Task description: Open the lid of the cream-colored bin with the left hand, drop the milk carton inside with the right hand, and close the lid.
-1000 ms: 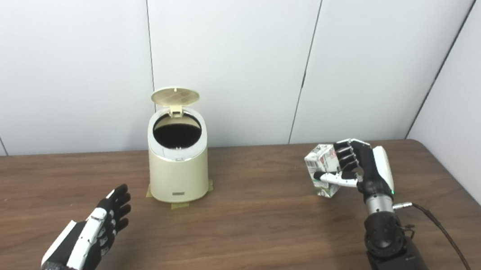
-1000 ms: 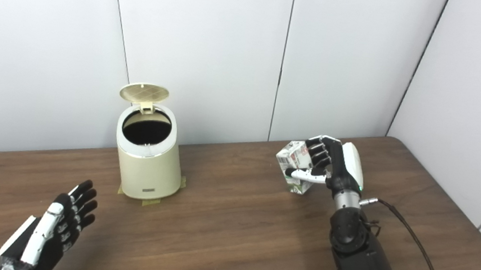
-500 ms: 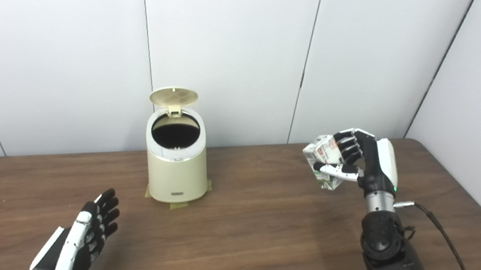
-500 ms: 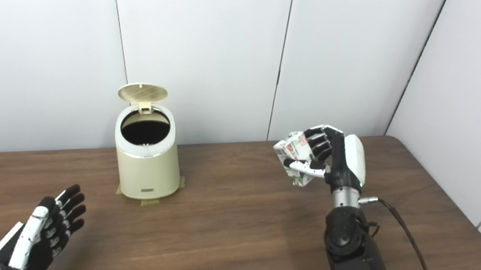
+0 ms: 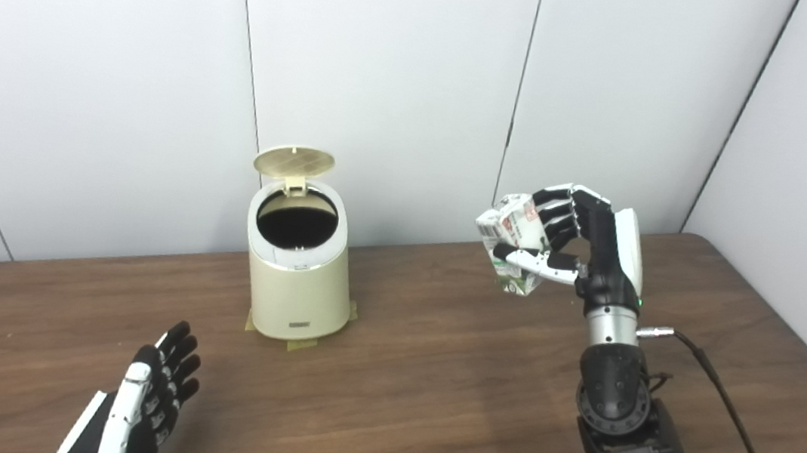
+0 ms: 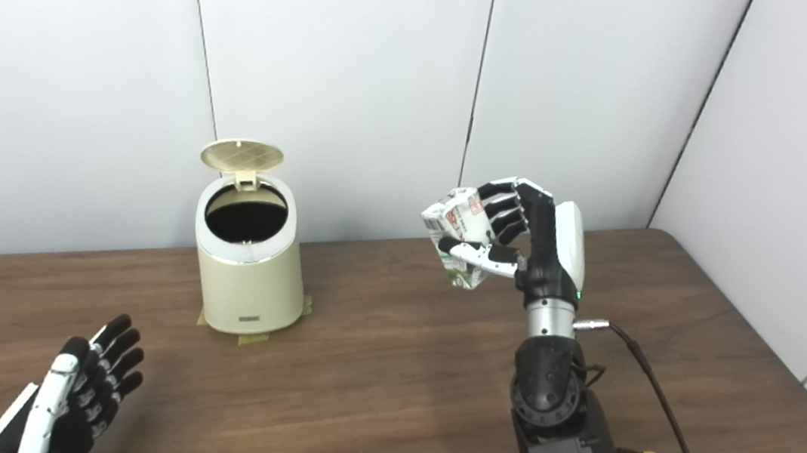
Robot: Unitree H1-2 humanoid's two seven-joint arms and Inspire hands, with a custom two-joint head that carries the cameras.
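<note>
The cream-colored bin [image 5: 297, 290] stands on the brown table, at the back left of centre. Its round lid [image 5: 294, 161] is tipped up and back, and the dark opening [image 5: 296, 220] shows. My right hand [image 5: 585, 236] is shut on the white milk carton [image 5: 515, 243] and holds it tilted in the air, above the table and to the right of the bin. My left hand [image 5: 144, 402] is open and empty, low at the front left, apart from the bin.
The wooden table [image 5: 416, 380] runs to a white panelled wall [image 5: 391, 65] behind the bin. A black cable [image 5: 731, 416] trails from my right wrist across the table's right side. Tape patches [image 5: 303, 344] show under the bin's base.
My right hand has lifted the carton off the table and carried it up and left toward the bin. My left hand has barely moved.
</note>
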